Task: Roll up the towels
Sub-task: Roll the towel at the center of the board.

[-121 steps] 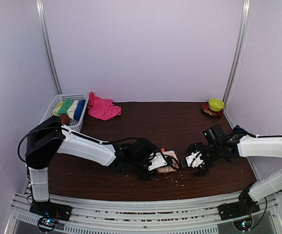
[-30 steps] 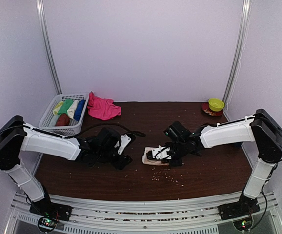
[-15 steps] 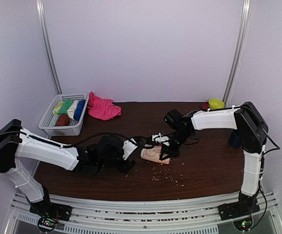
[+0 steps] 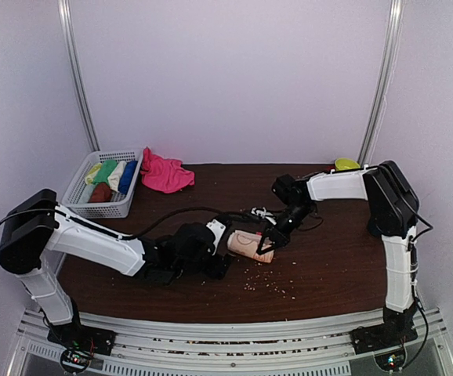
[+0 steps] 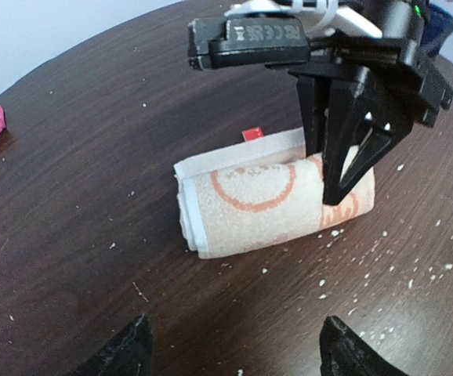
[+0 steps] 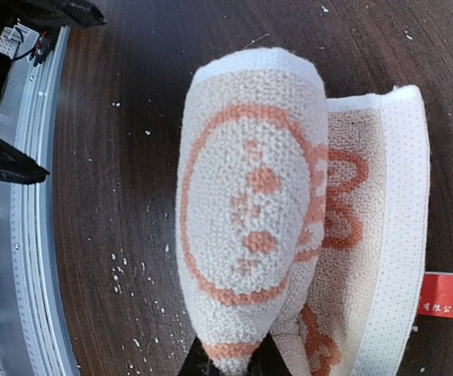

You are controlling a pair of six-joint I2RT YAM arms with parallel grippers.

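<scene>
Sam: What's on the far left?
Mia: A white basket with rolled towels in it, green, blue, cream and brown. Just beside it the pink towel lies in a heap, not rolled yet.
Sam: And the left gripper?
Mia: It sits low over the table, near the roll but not touching it. Its jaws are wide apart with nothing between them.
Sam: Where is the peach towel?
Mia: In the middle of the table, almost rolled up. The roll lies on its side. Its long way runs left to right across the table, with the left end a little farther back. One last flap lies flat on the far side, with a red tag by it.
Sam: And the right gripper?
Mia: Its jaws are squeezed narrow on the right end of the roll, pinching the cloth.
Sam: How should it finish?
Mia: I think it should turn the roll over that flap, slow and straight, so both ends come out even. The open gripper could hold the left end so the roll doesn't go crooked or pop loose.
Sam: Anything farther right?
Mia: A green bowl in the back corner, well apart.
</scene>
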